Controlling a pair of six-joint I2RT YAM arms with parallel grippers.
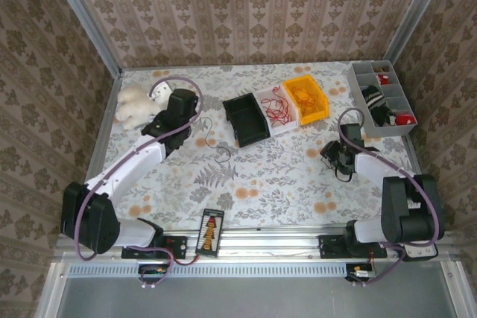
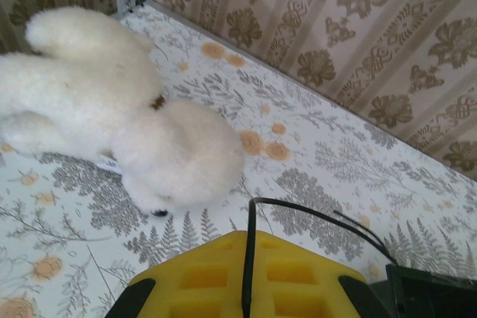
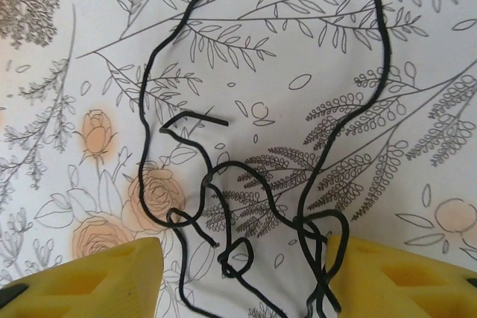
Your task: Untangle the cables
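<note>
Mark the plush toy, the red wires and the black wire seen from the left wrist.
plush toy (image 2: 112,106): left wrist view, on its white body.
red wires (image 1: 277,109): top view, on the tangle's middle.
black wire (image 2: 250,258): left wrist view, on its upright stretch.

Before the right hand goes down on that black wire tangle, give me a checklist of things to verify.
1. Right hand open: ok, fingers spread apart.
2. Black wire tangle between them: ok, lying on the table.
3. Tangle free of the fingers: cannot tell, a loop overlaps one finger's edge.
4. Left hand grip: ok, appears shut on a black strand.
5. Plush toy clear of left hand: ok, apart from it.
6. Red cables sorted: not ok, bunched in the white bin.
</note>
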